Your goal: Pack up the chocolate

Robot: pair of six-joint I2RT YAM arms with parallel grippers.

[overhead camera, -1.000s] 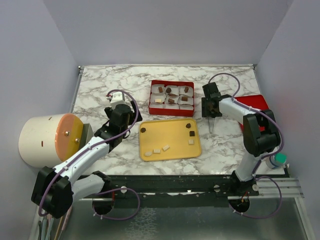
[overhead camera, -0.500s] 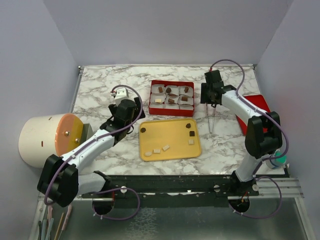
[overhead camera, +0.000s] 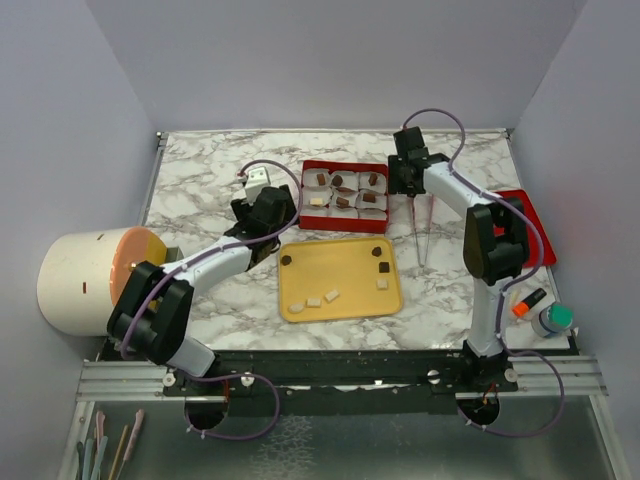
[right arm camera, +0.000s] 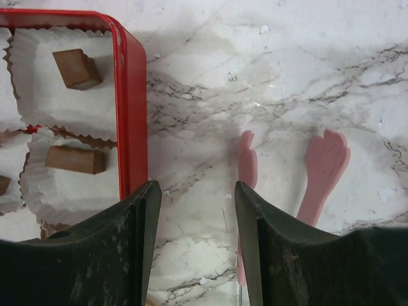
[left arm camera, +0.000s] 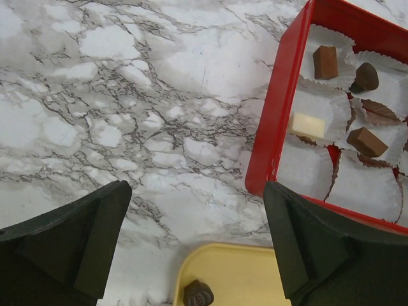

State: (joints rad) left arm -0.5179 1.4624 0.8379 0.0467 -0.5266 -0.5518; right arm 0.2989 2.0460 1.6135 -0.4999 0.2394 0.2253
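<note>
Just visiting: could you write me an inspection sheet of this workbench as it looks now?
Surface: marble table.
Job's things: chocolates in red box; more on yellow tray.
Clutter: pink tongs, marker, bottle, white drum.
Grippers: left gripper open, empty, over table; right gripper open, empty, beside box.
Cables: purple cable looping on each arm.
Surroundings: plain walls.

1. The table [overhead camera: 200,170] is showing white marble with grey veins.
2. The box [overhead camera: 343,226], at twelve o'clock from the yellow tray [overhead camera: 340,278], is showing red.
3. The chocolate [right arm camera: 76,69] is looking brown, the tongs [right arm camera: 325,167] pink.
</note>
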